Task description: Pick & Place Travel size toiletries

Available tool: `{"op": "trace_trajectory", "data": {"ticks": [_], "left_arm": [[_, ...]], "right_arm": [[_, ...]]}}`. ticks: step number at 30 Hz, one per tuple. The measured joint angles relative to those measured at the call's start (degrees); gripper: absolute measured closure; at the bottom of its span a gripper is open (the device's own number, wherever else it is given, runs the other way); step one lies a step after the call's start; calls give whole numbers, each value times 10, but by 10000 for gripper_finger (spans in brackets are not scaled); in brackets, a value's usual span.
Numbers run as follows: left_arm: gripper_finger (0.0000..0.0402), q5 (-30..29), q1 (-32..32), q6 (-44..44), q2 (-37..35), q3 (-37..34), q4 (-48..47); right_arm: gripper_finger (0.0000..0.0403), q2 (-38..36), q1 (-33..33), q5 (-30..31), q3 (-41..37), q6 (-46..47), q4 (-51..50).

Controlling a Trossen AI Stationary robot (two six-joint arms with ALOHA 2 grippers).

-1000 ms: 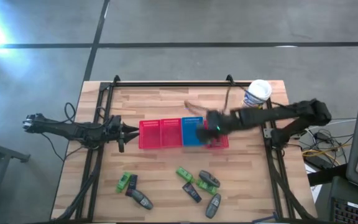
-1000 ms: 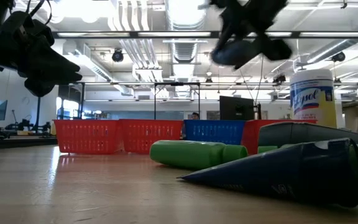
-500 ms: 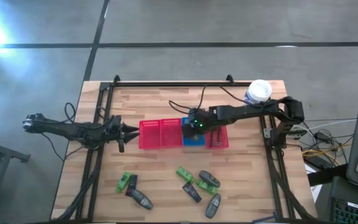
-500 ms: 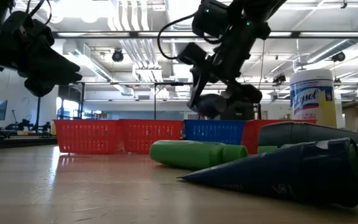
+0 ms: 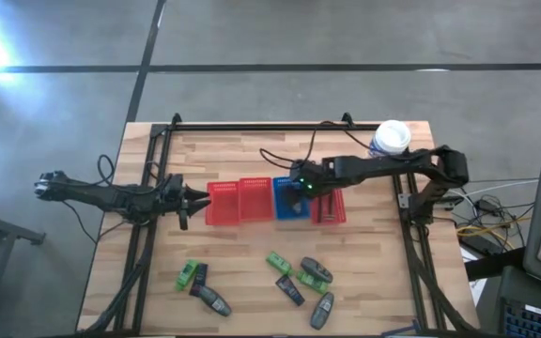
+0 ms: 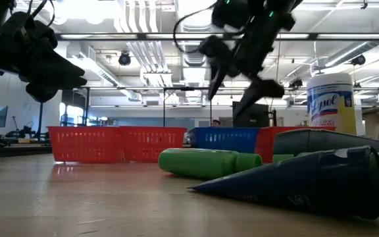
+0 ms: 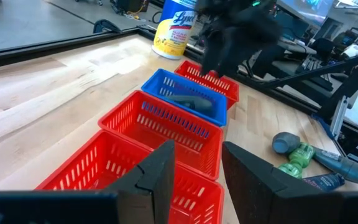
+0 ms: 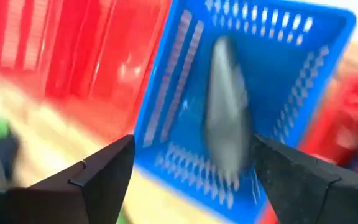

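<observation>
Table (image 5: 252,272): wooden top carrying the whole job; the right tool is working over its middle, the left tool is waiting at its left edge.
Baskets: a row is sitting directly under the right tool, with red baskets (image 5: 240,201) to one side of it, the blue basket (image 5: 290,204) right below it, and one more red basket (image 5: 331,207) on the far side.
White canister (image 5: 390,139): standing behind the right arm at the table's back corner, not part of the sorting.
Right tool (image 6: 239,84): hanging above the blue basket with its fingers spread wide and nothing between them.
Left tool (image 7: 196,167): idling beside the end red basket, fingers parted a little, gripping nothing.
Grey bottle (image 8: 227,112): lying inside the blue basket, straight below the right tool's open fingers and clear of them.
Loose toiletries: green tubes (image 5: 279,262), grey bottles (image 5: 320,310) and a dark tube (image 5: 289,290) are waiting well away from the right tool, on the near side of the baskets; a smaller trio (image 5: 192,274) is lying nearer the left tool.
Step in hand: by the look of it, the release of one item into the blue basket is finishing.
Next move: the right tool is likely needing to lift clear of the basket rim, travel to the loose cluster and line its fingers across one narrow item.
</observation>
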Motion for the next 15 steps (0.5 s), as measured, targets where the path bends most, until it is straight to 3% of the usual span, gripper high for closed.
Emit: {"op": "trace_trajectory", "data": {"ticks": [8,15], "left_arm": [[264,0,0,0,0,0,-2],[264,0,0,5,0,0,-1]], "right_arm": [[77,-83,105,-43,-10,-138,-146],[90,-56,197,-70,-26,-188,-148]]}}
